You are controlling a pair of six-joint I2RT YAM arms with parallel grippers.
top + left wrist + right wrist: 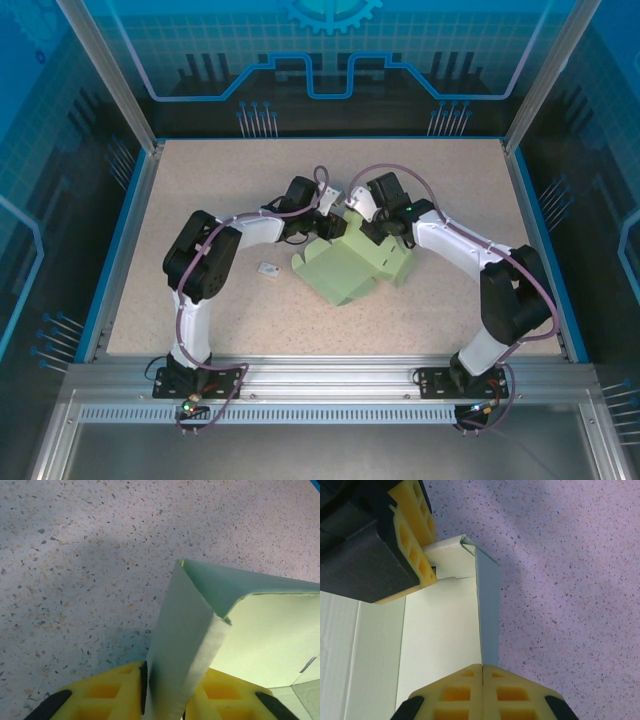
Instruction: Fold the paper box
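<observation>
Left gripper [167, 702] is closing around a raised flap of the pale mint-green thin-card paper box [345, 268]. The flap is coming up from between its yellow fingers [112, 692], and the pads are still parted around the card. Just ahead of these jaws the flap is meeting a darker green wall at a folded corner. That wall is running off to the right of the jaws, with the pale inner panel lying below it on the right side. Speckled beige tabletop [75, 580] is showing ahead and to the left of the jaws.

Right gripper [482, 690] is clenched, fingers pressed flat together with the thin edge of an upright box wall pinched in the seam between them. The wall is running straight ahead from these jaws to the far corner. There the left gripper's yellow fingers are still parted around the corner flap, ahead and to the left of the right jaws. The box's inner floor is lying left of the right jaws, with bare tabletop on their right.

From the top camera the paper box is sitting part-folded mid-table. Both grippers are meeting at its far edge, and the rest of the card is spreading back toward the arm bases. A small white tag-like piece [268, 268] is lying on the tabletop left of the box, apart from it and clear of both jaws.
</observation>
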